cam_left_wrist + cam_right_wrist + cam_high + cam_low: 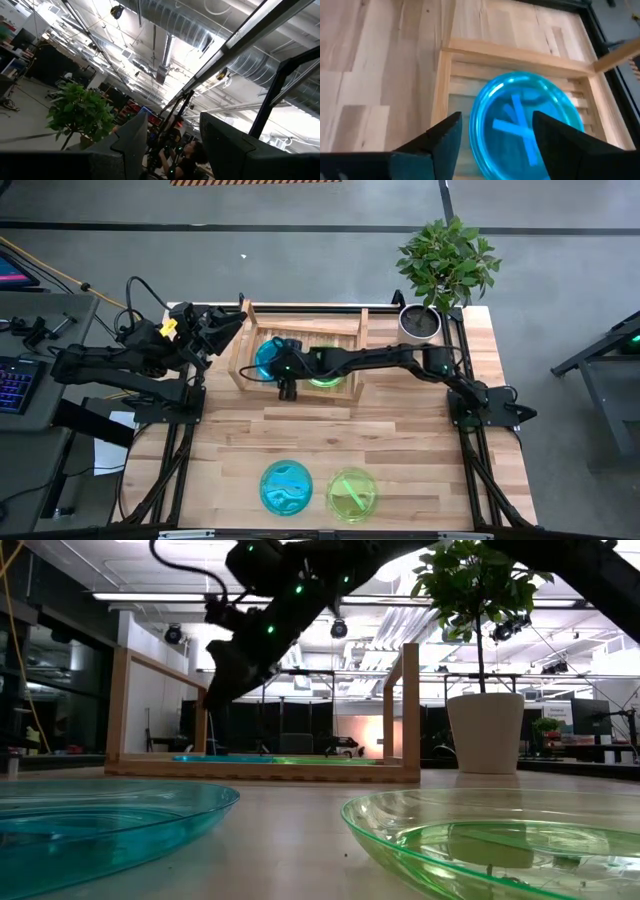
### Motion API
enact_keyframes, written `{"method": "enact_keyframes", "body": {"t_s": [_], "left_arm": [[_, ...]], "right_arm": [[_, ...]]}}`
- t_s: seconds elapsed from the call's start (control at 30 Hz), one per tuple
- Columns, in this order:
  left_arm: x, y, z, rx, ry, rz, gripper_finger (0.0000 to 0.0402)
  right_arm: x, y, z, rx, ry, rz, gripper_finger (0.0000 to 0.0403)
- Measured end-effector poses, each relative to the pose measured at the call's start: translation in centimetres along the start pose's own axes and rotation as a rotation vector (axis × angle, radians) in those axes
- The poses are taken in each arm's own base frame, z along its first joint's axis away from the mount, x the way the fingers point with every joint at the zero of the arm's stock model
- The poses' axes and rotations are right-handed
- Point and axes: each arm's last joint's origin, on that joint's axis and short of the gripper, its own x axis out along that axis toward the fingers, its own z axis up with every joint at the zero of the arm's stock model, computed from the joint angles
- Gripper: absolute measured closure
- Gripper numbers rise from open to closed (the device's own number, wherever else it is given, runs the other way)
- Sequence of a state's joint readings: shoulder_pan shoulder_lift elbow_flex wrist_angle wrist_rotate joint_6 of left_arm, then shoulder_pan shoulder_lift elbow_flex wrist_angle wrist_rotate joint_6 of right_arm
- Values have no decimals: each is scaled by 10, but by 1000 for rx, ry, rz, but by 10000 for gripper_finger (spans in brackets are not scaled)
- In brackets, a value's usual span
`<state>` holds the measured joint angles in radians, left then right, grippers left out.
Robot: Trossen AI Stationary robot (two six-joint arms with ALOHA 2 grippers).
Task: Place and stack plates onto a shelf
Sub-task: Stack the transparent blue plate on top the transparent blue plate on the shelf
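Hovering open over the shelf [300, 345], right gripper [495, 132] above blue plate [525, 117]

Bright even overhead light; ceiling lamps [117, 10] glare (left wrist view); near plates [500, 840] blurred.

Plates on the shelf and at the bench's near edge

You have a light wooden shelf [300, 340] at the back of the bench holding a blue plate [268, 357] lying flat on its slats, pale cross marks showing, and a green plate [325, 377] just beside it. Well apart, near the front edge, another blue plate [286, 486] and another green plate [352, 493] sit flat, side by side.
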<state>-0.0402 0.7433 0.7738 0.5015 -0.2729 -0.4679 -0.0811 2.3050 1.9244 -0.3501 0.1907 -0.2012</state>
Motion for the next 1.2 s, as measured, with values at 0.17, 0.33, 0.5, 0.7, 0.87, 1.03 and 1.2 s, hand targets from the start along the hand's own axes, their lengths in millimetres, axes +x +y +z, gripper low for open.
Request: {"method": "enact_keyframes", "body": {"t_s": [0.17, 0.33, 0.5, 0.7, 0.87, 1.03, 1.2], "left_arm": [[0, 1, -2, 7, 23, 12, 229], [0, 4, -8, 26, 80, 41, 229], [-1, 8, -14, 46, 146, 73, 229], [-3, 10, -22, 121, 250, 48, 229], [-3, 16, -39, 174, 378, 93, 229], [2, 19, -61, 220, 490, 107, 229], [10, 21, -77, 225, 527, 110, 229]], "right_arm": [[-33, -5, 4, 22, 91, 108, 174], [-73, -3, 0, 98, 223, 330, 174], [-117, 26, -24, 112, 285, 444, 174], [-182, 65, -67, 352, 156, 458, 174], [-231, 86, -87, 618, -90, 448, 174], [-259, 92, -97, 756, -275, 369, 174], [-267, 91, -97, 770, -304, 341, 174]]}}
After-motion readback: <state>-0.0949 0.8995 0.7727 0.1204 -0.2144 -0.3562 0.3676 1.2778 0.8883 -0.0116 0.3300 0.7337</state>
